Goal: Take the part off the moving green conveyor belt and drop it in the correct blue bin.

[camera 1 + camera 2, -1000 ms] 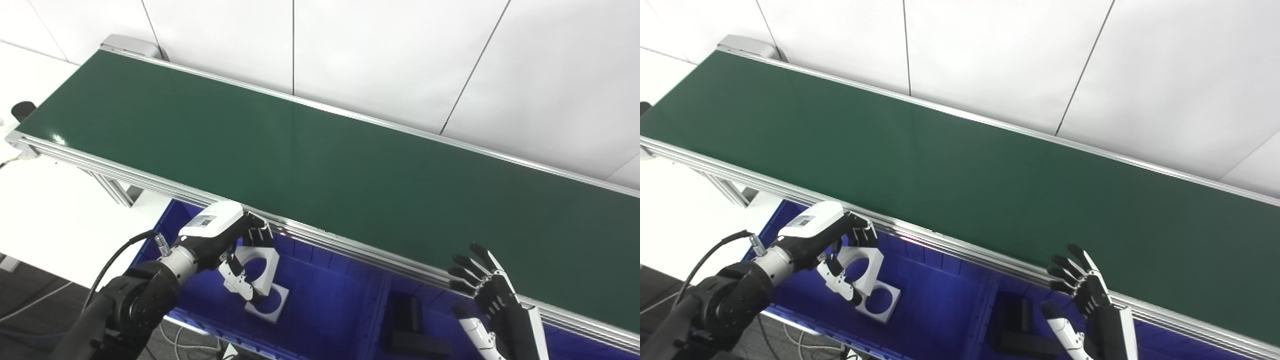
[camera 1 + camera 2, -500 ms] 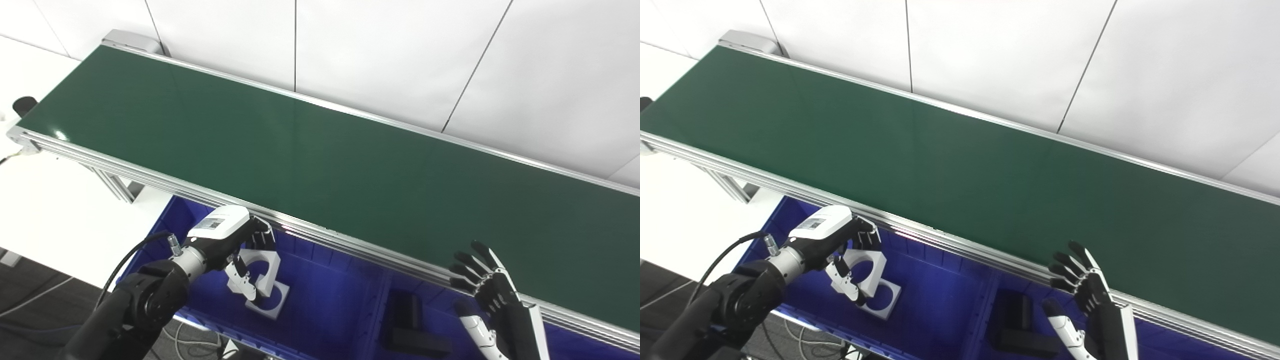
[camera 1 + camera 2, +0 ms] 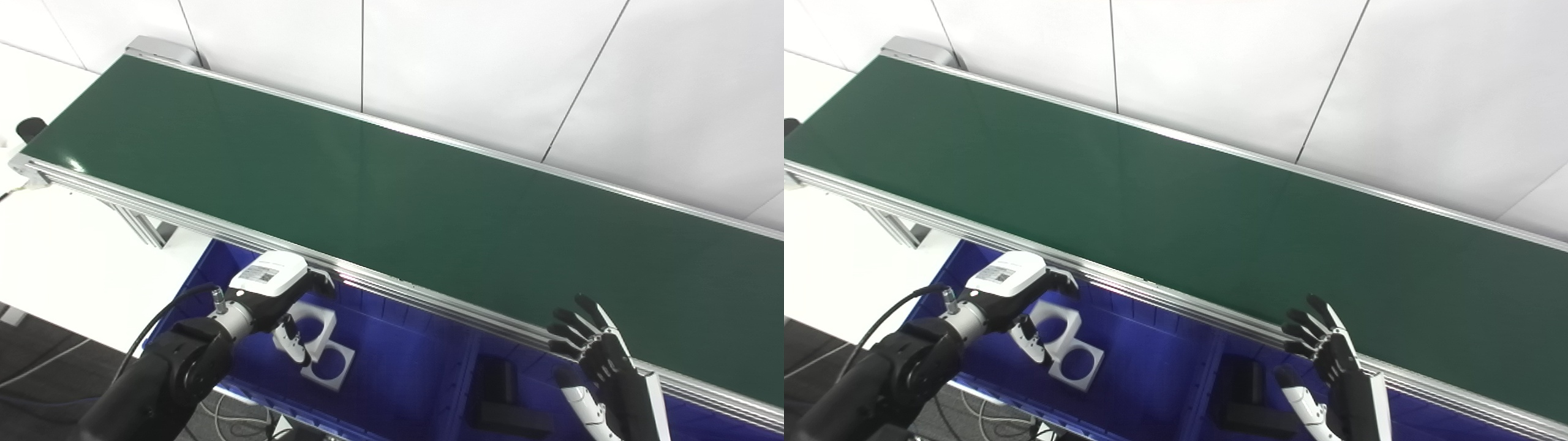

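The green conveyor belt (image 3: 392, 184) runs from far left to near right; I see no part on it. My left hand (image 3: 277, 295) is open over the left blue bin (image 3: 392, 367), just under the belt's near rail. A white ring-shaped part (image 3: 316, 318) lies in that bin below the fingers, resting against a second white part (image 3: 335, 362) with a round hole. My right hand (image 3: 591, 352) is open and empty, fingers spread, at the belt's near rail above the right blue bin (image 3: 539, 380).
Black block parts (image 3: 503, 392) lie in the right bin. An aluminium rail (image 3: 429, 300) edges the belt above both bins. A white table (image 3: 67, 245) is at the left, with belt frame legs (image 3: 144, 229). A white wall stands behind the belt.
My left hand has opened and let go of the white ring part, which now lies in the left bin by the other white part. The right hand has stayed put.
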### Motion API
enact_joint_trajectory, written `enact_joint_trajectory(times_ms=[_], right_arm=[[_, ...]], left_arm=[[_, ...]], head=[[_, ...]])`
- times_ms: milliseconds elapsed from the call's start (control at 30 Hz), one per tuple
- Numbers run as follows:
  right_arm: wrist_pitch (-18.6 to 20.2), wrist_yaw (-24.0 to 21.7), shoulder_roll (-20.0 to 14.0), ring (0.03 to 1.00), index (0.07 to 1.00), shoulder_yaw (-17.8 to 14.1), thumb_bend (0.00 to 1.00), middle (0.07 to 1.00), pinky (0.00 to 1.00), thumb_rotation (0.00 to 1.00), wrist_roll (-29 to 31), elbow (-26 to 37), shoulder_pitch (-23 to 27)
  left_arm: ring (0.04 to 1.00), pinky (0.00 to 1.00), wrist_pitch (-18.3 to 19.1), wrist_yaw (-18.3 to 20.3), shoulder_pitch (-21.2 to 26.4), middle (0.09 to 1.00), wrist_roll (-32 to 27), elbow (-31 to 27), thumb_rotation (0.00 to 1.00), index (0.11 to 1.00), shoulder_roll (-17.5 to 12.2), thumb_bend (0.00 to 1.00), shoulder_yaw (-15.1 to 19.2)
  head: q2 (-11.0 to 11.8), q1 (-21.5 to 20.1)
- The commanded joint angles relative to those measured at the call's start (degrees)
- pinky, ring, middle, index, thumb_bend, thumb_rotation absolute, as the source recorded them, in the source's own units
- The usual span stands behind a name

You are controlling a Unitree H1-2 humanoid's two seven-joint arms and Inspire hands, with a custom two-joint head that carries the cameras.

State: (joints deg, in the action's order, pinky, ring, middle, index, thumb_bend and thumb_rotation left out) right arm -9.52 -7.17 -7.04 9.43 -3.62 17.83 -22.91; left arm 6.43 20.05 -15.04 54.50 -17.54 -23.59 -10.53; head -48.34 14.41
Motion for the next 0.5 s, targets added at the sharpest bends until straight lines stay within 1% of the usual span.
enact_joint_trajectory(times_ms=[0, 67, 200, 300, 367, 433, 467], right_arm=[[-0.73, 0.03, 0.22, 0.749, 0.893, -0.02, 0.67, 0.794, 0.67, 0.6, 0.1, 1.16, -0.09], [-0.83, -0.06, 0.24, 0.748, 0.893, 0.01, 0.67, 0.794, 0.67, 0.61, 0.14, 1.06, -0.02], [-1.4, -0.06, 0.29, 0.747, 0.894, 0.07, 0.67, 0.796, 0.66, 0.61, -0.02, 0.61, 0.1], [-1.57, 0.14, 0.5, 0.746, 0.892, 0.05, 0.67, 0.795, 0.66, 0.61, -0.18, 0.26, 0.06], [-1.74, 0.25, 0.62, 0.745, 0.89, 0.08, 0.67, 0.792, 0.66, 0.6, -0.38, 0.16, 0.01], [-2.14, 0.29, 0.69, 0.744, 0.89, 0.17, 0.66, 0.792, 0.66, 0.59, -0.52, -0.07, -0.03], [-2.22, 0.38, 0.81, 0.744, 0.89, 0.24, 0.65, 0.792, 0.66, 0.58, -0.62, -0.2, -0.1]], left_arm=[[0.98, 0.85, 0.38, -0.86, 0.26, 0.996, 0.92, -1.76, 0.0, 0.972, -0.97, 0.98, 0.44], [0.993, 0.87, 0.35, -0.85, 0.2, 0.999, 1.66, -2.13, 0.0, 0.985, -1.13, 0.99, 0.47], [1.0, 0.92, 1.61, 1.88, 0.29, 1.0, 2.72, -4.29, 0.04, 0.996, -1.26, 1.0, 0.81], [1.0, 0.93, 2.13, 3.14, 0.33, 1.0, 2.74, -5.86, 0.04, 0.987, -1.28, 0.99, 1.19], [0.986, 0.91, 2.43, 3.86, 0.27, 1.0, 3.18, -7.63, 0.04, 0.967, -1.1, 0.97, 1.44], [0.966, 0.9, 2.71, 4.68, 0.18, 0.979, 2.8, -9.52, 0.07, 0.946, -0.78, 0.92, 1.87], [0.963, 0.9, 2.49, 4.57, 0.11, 0.976, 1.91, -10.39, 0.07, 0.942, -0.56, 0.91, 2.21]], head=[[0.0, -0.06], [0.19, -0.24], [0.49, -0.77], [0.9, -1.5], [1.21, -1.95], [1.59, -2.51], [1.9, -3.34]])
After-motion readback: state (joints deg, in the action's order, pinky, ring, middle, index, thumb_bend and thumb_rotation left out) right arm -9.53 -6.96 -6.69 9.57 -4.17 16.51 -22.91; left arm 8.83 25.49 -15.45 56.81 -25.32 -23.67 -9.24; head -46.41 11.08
